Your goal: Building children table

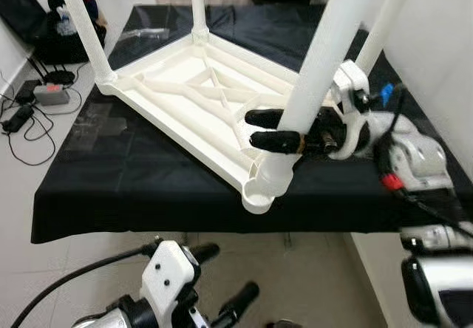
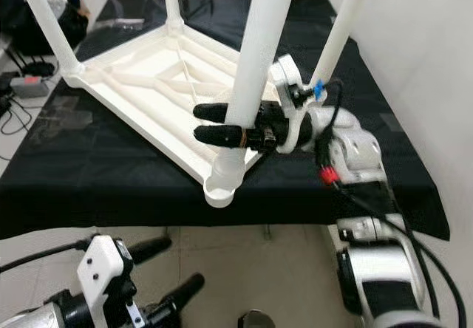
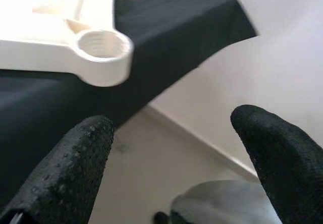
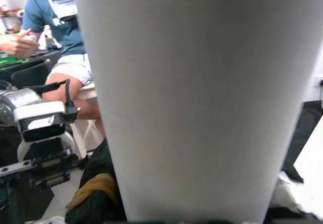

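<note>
I see the right claw (image 1: 275, 130) pinching the near leg (image 1: 318, 62) mid-frame over its corner socket (image 1: 259, 191); three legs (image 1: 85, 29) stand; left claw (image 1: 214, 284) spread, idle low; seating appears to remain.

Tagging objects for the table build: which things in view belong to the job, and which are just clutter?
Job:
- upturned white tabletop on the black cloth
- near table leg, held over the corner socket
- right pincer, shut on that leg
- left pincer, open, low over the floor

Clutter:
- cables and adapter on the floor
- black bag
</note>
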You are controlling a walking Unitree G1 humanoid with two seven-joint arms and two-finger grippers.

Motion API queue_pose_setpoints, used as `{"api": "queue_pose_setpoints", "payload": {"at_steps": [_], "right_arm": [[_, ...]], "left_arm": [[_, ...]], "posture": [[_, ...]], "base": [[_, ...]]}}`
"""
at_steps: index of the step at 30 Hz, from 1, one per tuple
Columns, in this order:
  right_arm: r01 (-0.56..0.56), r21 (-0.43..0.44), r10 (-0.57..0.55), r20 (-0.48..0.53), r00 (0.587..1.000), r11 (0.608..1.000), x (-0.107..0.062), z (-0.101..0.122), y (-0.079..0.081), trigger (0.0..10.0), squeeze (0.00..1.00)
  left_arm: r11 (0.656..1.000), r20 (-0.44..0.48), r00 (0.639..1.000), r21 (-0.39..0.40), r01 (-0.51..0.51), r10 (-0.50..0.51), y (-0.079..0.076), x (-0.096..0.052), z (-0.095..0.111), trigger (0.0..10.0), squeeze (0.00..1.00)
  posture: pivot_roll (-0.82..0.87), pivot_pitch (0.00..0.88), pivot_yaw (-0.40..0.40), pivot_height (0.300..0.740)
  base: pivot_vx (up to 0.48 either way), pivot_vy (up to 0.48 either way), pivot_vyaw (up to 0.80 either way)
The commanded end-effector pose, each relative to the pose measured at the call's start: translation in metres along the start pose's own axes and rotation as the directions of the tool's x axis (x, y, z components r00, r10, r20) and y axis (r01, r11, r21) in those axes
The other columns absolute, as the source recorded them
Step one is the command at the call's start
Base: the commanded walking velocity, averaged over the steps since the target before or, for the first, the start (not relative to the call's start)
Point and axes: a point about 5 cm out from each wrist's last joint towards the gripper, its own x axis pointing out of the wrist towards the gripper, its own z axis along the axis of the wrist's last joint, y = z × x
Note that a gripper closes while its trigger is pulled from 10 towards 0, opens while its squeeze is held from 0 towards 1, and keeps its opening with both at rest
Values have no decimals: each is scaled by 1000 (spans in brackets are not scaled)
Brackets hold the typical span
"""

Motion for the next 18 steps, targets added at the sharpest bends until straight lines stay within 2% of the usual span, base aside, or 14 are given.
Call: {"api": "queue_pose_setpoints", "payload": {"at_steps": [1,3,5,9,13,15,18], "right_arm": [[-51,-20,50,-30,998,998,3,-1,-1,10000,0],[-69,-27,67,-43,997,997,4,1,-3,10000,0],[-133,-47,132,-26,991,990,15,12,-4,10000,0],[-183,-71,182,-11,983,981,25,20,-3,10000,0],[-200,-88,200,-15,980,976,29,22,-3,10000,0],[-280,-113,277,-46,960,953,37,21,7,10000,0],[-312,-120,305,-73,950,942,42,16,12,10000,0]], "left_arm": [[999,-1,1000,32,-2,2,-2,-3,3,10000,0],[999,0,1000,33,-5,5,-3,-4,3,10000,0],[999,3,1000,50,-20,20,-3,-7,6,10000,0],[998,7,1000,58,-26,26,-3,-9,7,10000,0],[998,10,1000,57,-23,23,-4,-10,8,10000,0],[998,11,1000,63,-14,13,-8,-13,7,10000,0],[997,9,1000,75,-17,16,-8,-14,7,10000,0]], "posture": [[51,296,-14,740],[57,300,-13,740],[71,320,-8,740],[77,330,-8,740],[85,336,-5,740],[89,349,2,740],[93,353,6,740]], "base": [[0,0,0],[0,0,0],[0,0,0],[0,0,0],[0,0,0],[0,0,0],[0,0,0]]}}
